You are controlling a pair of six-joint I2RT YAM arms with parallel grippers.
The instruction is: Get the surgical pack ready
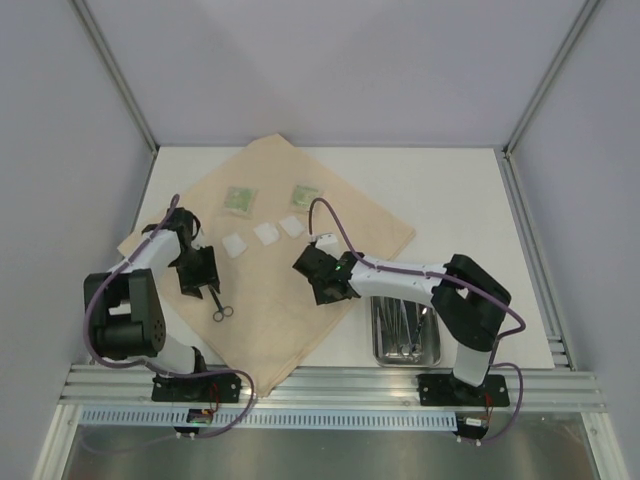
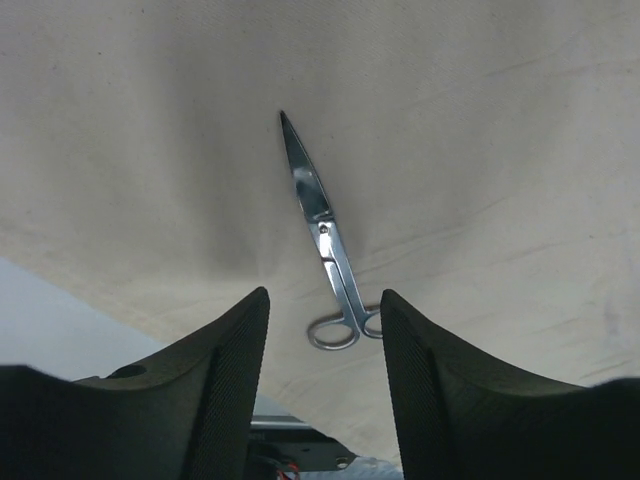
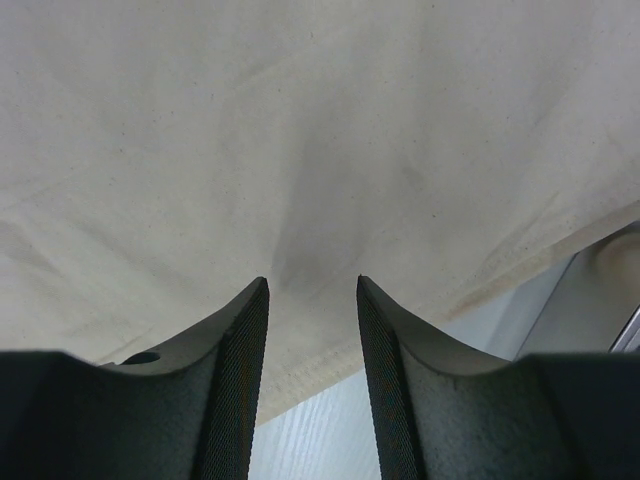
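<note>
The surgical pack's tan cloth (image 1: 270, 290) lies spread flat on the table. On it rest two green packets (image 1: 240, 200) (image 1: 304, 194), three white pads (image 1: 267, 233) and small metal scissors (image 1: 221, 308). The steel tray (image 1: 404, 331) holds thin metal instruments and sits off the cloth at the front right. My left gripper (image 1: 200, 278) hovers open just behind the scissors (image 2: 325, 240), whose handle rings lie between the fingertips (image 2: 258, 300) in the left wrist view without touching them. My right gripper (image 1: 328, 288) is open above the cloth (image 3: 300, 130) near its front right edge, holding nothing.
White tabletop (image 1: 460, 200) shows to the right of the cloth. The table is ringed by aluminium frame rails (image 1: 330, 385) and grey walls. The tray's corner (image 3: 625, 310) shows at the right edge of the right wrist view.
</note>
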